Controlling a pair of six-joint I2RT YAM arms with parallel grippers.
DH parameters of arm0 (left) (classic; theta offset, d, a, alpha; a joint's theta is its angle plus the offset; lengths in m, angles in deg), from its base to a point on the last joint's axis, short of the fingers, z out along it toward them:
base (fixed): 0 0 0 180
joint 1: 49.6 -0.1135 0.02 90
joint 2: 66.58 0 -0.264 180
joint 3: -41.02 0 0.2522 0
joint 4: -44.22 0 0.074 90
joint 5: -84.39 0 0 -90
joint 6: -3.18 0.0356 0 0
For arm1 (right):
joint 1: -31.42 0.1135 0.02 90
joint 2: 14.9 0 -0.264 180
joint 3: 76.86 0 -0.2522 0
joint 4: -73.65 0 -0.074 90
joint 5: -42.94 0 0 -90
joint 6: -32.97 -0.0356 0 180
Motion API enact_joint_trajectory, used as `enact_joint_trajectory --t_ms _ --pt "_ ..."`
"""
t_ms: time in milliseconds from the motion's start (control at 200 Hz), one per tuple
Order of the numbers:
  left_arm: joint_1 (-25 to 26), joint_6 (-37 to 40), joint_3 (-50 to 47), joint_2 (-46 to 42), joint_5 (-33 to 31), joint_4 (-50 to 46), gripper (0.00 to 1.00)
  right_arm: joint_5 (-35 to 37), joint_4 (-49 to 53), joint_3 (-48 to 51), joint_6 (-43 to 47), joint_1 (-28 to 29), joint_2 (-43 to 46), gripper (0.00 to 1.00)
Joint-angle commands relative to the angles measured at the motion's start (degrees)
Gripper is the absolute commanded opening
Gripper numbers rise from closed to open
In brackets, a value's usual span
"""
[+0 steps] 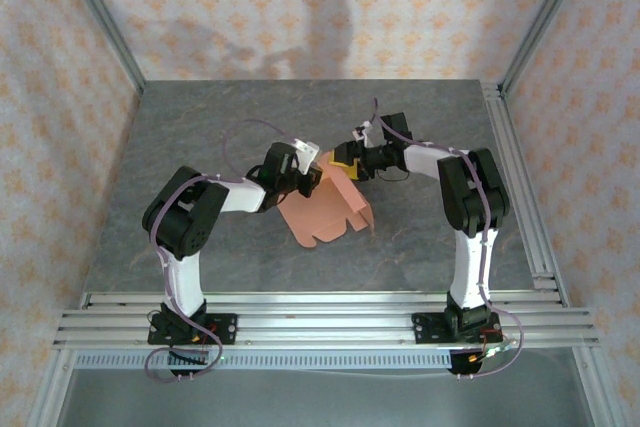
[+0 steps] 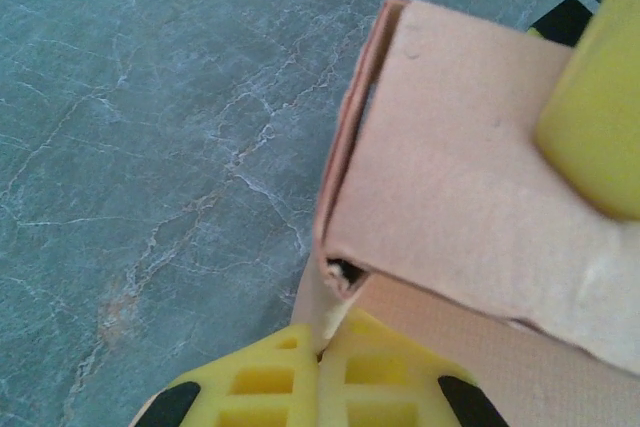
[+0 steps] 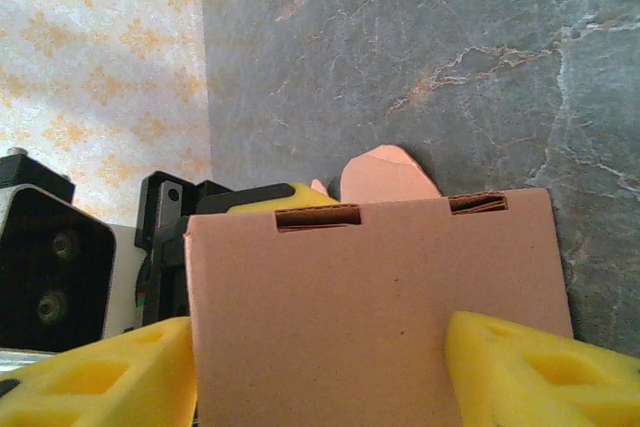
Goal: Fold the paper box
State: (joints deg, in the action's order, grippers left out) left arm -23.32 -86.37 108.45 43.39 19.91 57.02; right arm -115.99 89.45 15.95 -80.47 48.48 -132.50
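The paper box [image 1: 325, 212] is salmon-pink card, partly folded, lying mid-table between the arms. My left gripper [image 1: 310, 177] is at its upper left corner. In the left wrist view its yellow fingertips [image 2: 322, 352] are pressed together on a thin card flap, with a folded panel of the paper box [image 2: 470, 177] rising just beyond. My right gripper [image 1: 346, 160] meets the box from the upper right. In the right wrist view its fingers [image 3: 540, 367] stand wide apart, open, around a slotted upright panel [image 3: 370, 297]. One right finger [image 2: 600, 107] rests against that panel.
The grey marbled tabletop [image 1: 220, 127] lies all around the box. Patterned walls enclose the back and sides, with a metal rail [image 1: 520, 177] along the right edge. The arm bases sit on aluminium rails [image 1: 320, 322] at the near edge.
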Motion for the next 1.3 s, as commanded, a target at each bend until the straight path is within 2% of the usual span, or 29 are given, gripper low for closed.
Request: enact_joint_trajectory --t_ms 0,230,410,611,746,941,1136,1291 --pt "2.44 1.34 1.49 -1.32 4.60 -1.53 0.00 5.72 5.28 -1.41 2.02 0.93 -0.63 0.71" --pt "2.89 1.29 -0.61 -2.28 2.09 0.71 0.00 6.74 3.40 -2.45 0.63 0.95 -1.16 0.79" --pt "3.07 1.56 -2.08 -3.59 1.38 1.36 0.00 6.76 2.88 -2.01 0.57 0.96 -1.37 0.80" --pt "5.58 3.21 -3.08 -4.31 -3.28 0.37 0.00 3.09 -2.95 0.13 -2.35 0.96 -1.97 0.73" --pt "5.93 2.24 -3.00 -3.98 -4.40 0.83 0.00 1.52 -8.76 3.12 -3.34 0.95 -1.35 0.70" --pt "5.91 2.15 -3.14 -4.22 -5.38 1.21 0.00 0.75 -10.89 5.02 -2.20 0.95 -1.52 0.66" --pt "5.95 0.99 -3.50 -4.28 -6.44 1.01 0.13 0.01 -13.44 6.58 -2.65 0.96 -1.40 0.63" --pt "5.93 0.40 -4.05 -4.41 -6.58 1.01 0.24 -0.51 -13.03 7.56 0.30 0.84 -1.18 0.63"
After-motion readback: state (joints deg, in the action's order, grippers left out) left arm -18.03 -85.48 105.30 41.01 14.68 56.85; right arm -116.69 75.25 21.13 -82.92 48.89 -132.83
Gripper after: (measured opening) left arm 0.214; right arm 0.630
